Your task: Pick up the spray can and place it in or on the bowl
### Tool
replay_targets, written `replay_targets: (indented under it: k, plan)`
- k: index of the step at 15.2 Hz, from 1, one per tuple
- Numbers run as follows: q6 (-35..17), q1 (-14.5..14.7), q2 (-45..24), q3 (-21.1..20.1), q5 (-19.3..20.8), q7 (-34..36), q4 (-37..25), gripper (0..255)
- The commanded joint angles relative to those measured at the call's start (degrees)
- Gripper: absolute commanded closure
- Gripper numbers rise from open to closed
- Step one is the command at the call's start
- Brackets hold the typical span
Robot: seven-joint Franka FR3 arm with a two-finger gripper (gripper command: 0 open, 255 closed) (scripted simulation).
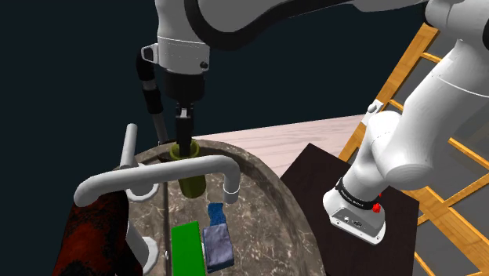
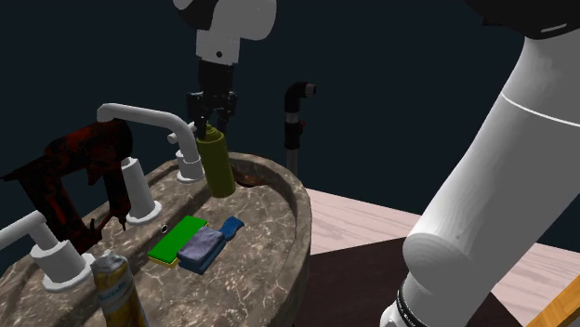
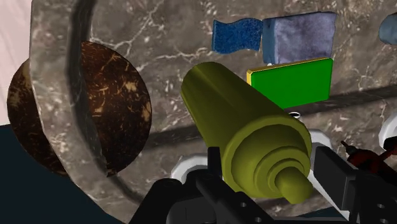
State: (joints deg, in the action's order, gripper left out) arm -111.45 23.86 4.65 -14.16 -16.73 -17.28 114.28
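**Olive can gripped at its top, over the stone basin**

The all-black two-finger gripper (image 2: 212, 119) points straight down, and its fingers (image 3: 333, 170) are clamped on either side of the stepped cap of the olive-green cylindrical spray can (image 2: 219, 165). The can hangs upright under the hand, inside the grey marbled stone oval basin (image 2: 279, 237). I cannot tell whether its base touches the basin floor.

Just past the can on the basin floor lies a flat green rectangular pad with a yellow edge (image 3: 291, 81). Beside the pad are a blue-grey block (image 3: 300, 37) and a small crumpled dark-blue piece (image 3: 236, 35), which touch each other.

The dark brown round bowl (image 3: 111, 105) sits near the can at the basin's end. In the wrist view the basin's rim crosses in front of it. In the second exterior view it peeks out just behind the can.

White curved taps (image 1: 157, 176) stand along the basin's side, with a dark red and black tool (image 2: 70, 176) beside them. A yellow and blue can (image 2: 116, 290) stands on the basin's ledge, well apart from the gripper. A black pipe (image 2: 296, 116) rises behind the basin.
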Motion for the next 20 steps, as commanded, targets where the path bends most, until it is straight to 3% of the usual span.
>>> replay_targets:
  k: [1, 9, 20]
  plan:
    - [1.53, -0.03, 0.16, 0.03, 0.13, 0.41, -1.44, 255]
    - [7.12, -0.20, 0.59, 0.26, 0.53, 1.68, -6.73, 255]
    - [21.70, -5.67, -12.32, 5.82, 3.22, -5.61, -31.69, 255]
